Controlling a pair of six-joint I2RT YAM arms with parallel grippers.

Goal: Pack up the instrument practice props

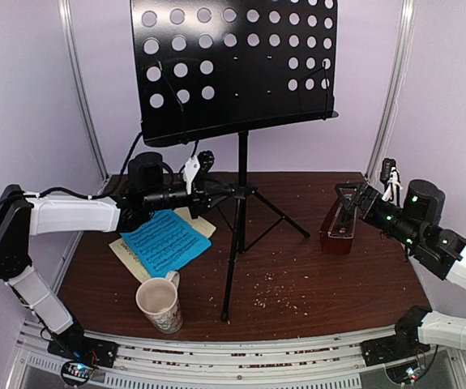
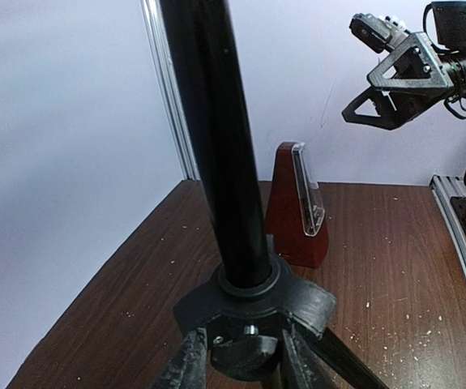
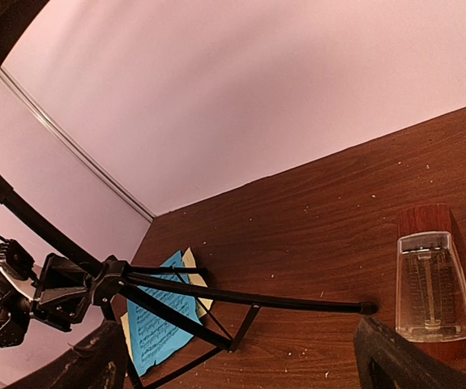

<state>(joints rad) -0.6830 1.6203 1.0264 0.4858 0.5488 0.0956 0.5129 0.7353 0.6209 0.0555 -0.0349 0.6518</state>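
The left hand (image 1: 220, 194) is seen closed on the black perforated tripod music stand (image 1: 241, 65) at its leg hub, with the stand upright and unfolded. The blue and pale yellow music sheets (image 1: 164, 241) are left loose on the worktop (image 1: 330, 275) just beneath that hand. The right hand (image 1: 348, 198) is held wide open just above the untouched dark red-brown metronome (image 1: 339, 227). Nothing is judged packed yet.

Open gap between music stand (image 1: 240, 194) and metronome (image 1: 338, 231) — mug (image 1: 160, 304) and sheets (image 1: 164, 241) crowd left front.
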